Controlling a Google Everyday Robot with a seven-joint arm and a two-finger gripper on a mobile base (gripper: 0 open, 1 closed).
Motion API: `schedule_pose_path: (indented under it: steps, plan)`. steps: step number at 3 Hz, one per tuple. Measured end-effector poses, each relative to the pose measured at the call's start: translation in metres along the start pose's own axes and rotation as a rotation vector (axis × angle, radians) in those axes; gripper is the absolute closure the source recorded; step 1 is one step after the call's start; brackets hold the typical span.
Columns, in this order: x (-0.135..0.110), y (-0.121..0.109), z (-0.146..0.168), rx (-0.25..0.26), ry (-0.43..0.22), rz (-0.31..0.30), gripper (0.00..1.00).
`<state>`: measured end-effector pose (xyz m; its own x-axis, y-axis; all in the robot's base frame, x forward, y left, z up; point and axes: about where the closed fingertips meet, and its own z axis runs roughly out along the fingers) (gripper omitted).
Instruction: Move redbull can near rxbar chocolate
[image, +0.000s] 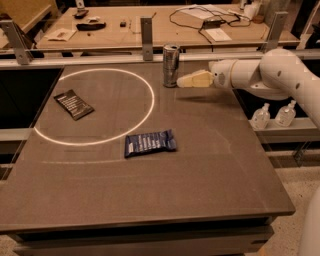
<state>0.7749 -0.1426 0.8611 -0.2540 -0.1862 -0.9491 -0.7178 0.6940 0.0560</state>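
Silvery and tall, the can (171, 65) at upper centre may topple if the tool (182, 80) just right of it, open or closed I cannot tell, bumps it.

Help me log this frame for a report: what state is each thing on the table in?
Can: upright, at the far edge of the table, just outside the white circle.
Black wrapper: lying flat, inside the circle, on its left.
Blue wrapper: lying flat, at the circle's near edge.
Gripper: above the table surface, just right of the can, pointing at it.
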Motion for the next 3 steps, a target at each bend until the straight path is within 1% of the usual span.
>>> schedule_pose_path:
  steps: [1,3]
  plan:
    - [-0.005,0.001,0.027,-0.003,-0.026,0.026,0.00]
    - [-0.026,0.021,0.063,-0.047,-0.082,0.029,0.00]
